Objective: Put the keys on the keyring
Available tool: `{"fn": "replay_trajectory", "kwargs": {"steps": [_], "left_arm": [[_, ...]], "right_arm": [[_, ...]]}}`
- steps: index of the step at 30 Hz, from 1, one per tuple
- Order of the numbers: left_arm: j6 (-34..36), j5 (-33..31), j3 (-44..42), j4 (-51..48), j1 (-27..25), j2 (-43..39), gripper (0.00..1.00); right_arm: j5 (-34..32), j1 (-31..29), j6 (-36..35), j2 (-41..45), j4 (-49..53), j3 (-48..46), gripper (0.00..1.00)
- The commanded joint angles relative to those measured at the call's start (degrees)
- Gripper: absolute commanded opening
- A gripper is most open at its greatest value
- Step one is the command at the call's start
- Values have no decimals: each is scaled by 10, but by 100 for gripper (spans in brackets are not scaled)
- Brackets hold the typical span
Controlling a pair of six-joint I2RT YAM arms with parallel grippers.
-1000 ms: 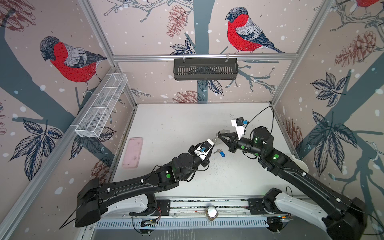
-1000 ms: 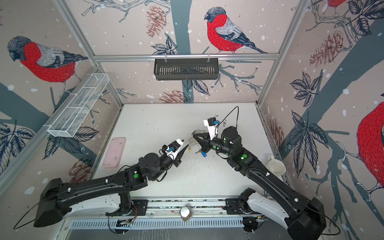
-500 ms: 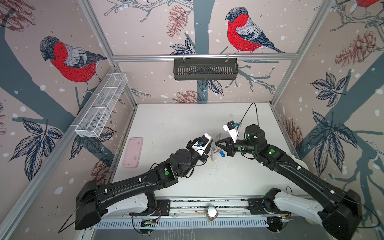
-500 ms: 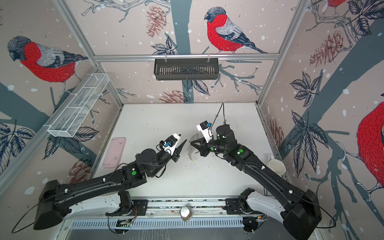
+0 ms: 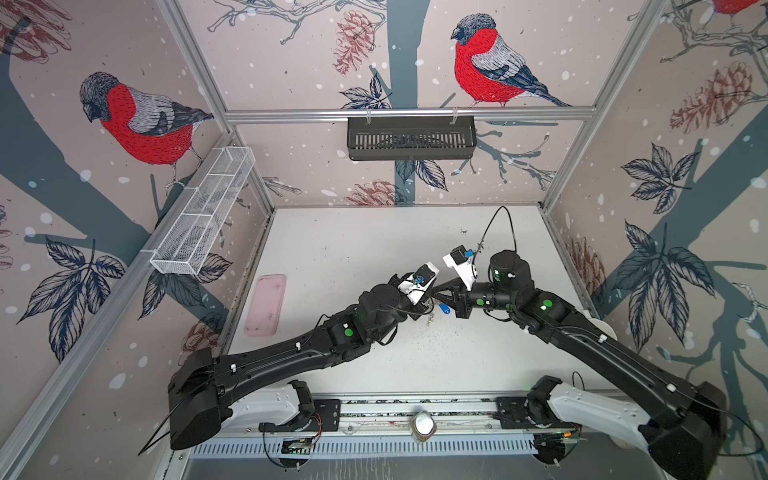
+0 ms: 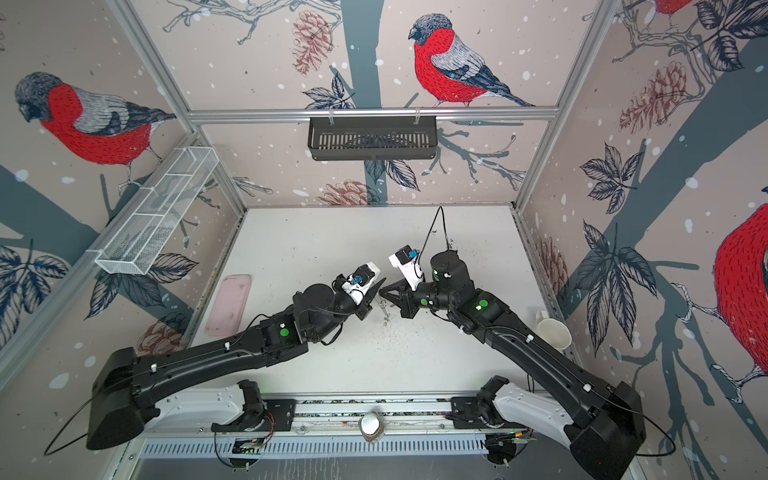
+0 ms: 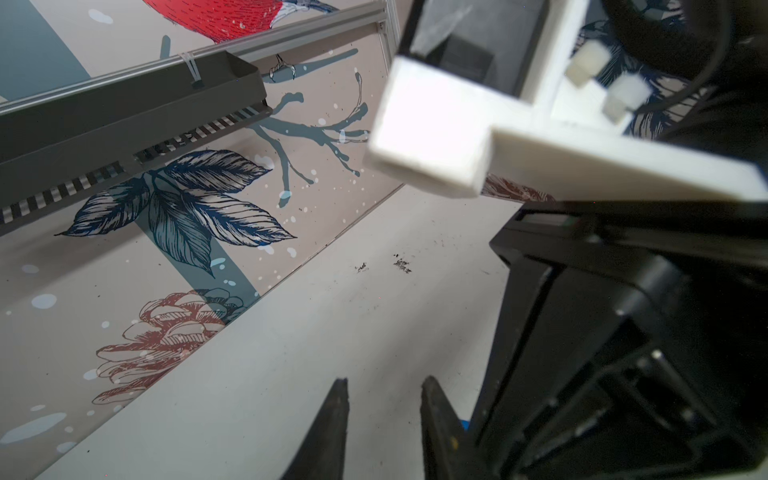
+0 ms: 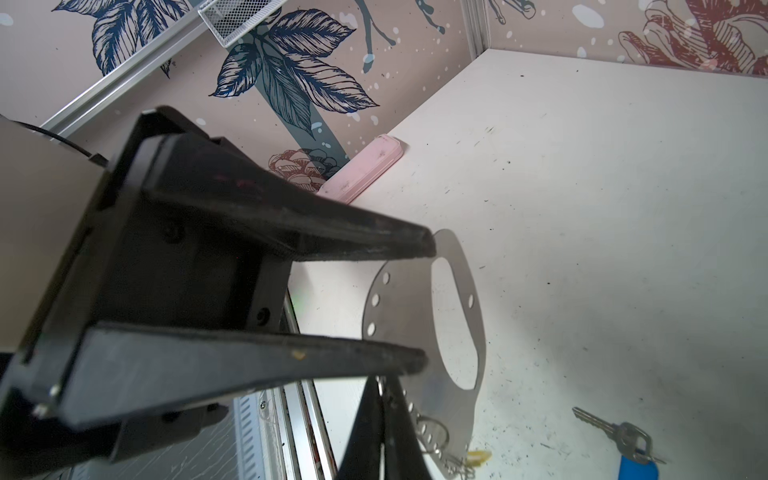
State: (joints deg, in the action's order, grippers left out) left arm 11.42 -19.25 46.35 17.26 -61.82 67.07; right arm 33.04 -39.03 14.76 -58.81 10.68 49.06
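Note:
My right gripper (image 8: 381,386) is shut on the edge of the keyring (image 8: 403,307), a flat grey oval plate held upright above the table. A key with a yellow tag (image 8: 478,456) hangs from a small ring on the plate's lower edge. The key with the blue tag (image 8: 615,432) lies flat on the table beside it; in a top view its tag (image 5: 444,308) shows under the two grippers. My left gripper (image 7: 384,384) is open and holds nothing. In the right wrist view its fingers (image 8: 332,232) reach across the plate's face.
A pink tray (image 5: 266,305) lies by the left wall. A white cup (image 6: 552,332) stands at the right edge. A black basket (image 5: 409,137) hangs on the back wall and a wire basket (image 5: 203,212) on the left wall. Dark crumbs dot the table's middle.
The right gripper has come nearer and lower with the keyring. The left gripper has moved right to meet it, and its jaws have narrowed a little. The blue-tag key has not moved.

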Motion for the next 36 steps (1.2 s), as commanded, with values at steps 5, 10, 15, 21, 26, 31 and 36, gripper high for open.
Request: {"fn": "replay_trajectory", "kwargs": {"steps": [5,10,15,21,26,31,36], "left_arm": [[-15,-48,-10,-19,7,-22,18],[-23,-18,-32,-7,7,-52,17],[-26,-27,-54,3,7,-80,24],[-17,-45,-67,12,7,-116,28],[-8,-48,-77,20,7,-140,28],[6,-14,-91,44,7,-144,33],[29,47,-96,60,5,-140,35]], "right_arm": [[-56,-1,-12,18,16,19,0],[-125,-4,-6,40,5,15,0],[-144,-13,-36,61,-34,-1,0],[-129,-22,-85,97,-92,-29,0],[-115,-22,-95,120,-136,-51,0],[-82,-22,-120,111,-131,-49,0],[-63,-22,-130,102,-127,-44,0]]}}
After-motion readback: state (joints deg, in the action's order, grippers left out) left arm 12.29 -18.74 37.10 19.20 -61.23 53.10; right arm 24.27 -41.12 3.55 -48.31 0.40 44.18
